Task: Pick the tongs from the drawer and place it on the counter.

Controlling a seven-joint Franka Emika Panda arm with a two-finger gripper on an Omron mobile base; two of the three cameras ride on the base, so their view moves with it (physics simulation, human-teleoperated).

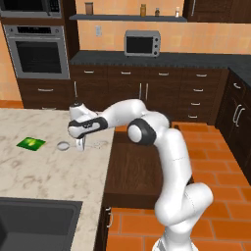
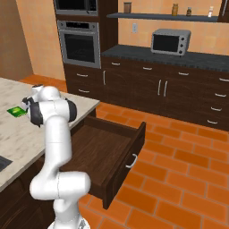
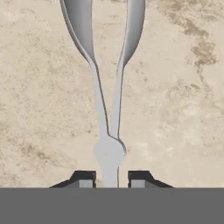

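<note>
End effector (image 3: 111, 179), fingers spread just off the tongs (image 3: 109, 87), which lie on the desk (image 3: 175, 109), long axis running straight ahead.

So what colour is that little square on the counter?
Green square, best seen in left base view.

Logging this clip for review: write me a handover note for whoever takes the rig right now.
Gripper: its fingertips flank the tongs near the pivot; whether they clamp or have let go cannot be told.
Tongs: over the beige counter, beside the green square; they look to lie on or just above the stone.
Drawer: pulled open, nothing visible inside.
Done: tongs taken out and brought to the counter.
Left: confirm release, lift the arm away.
</note>
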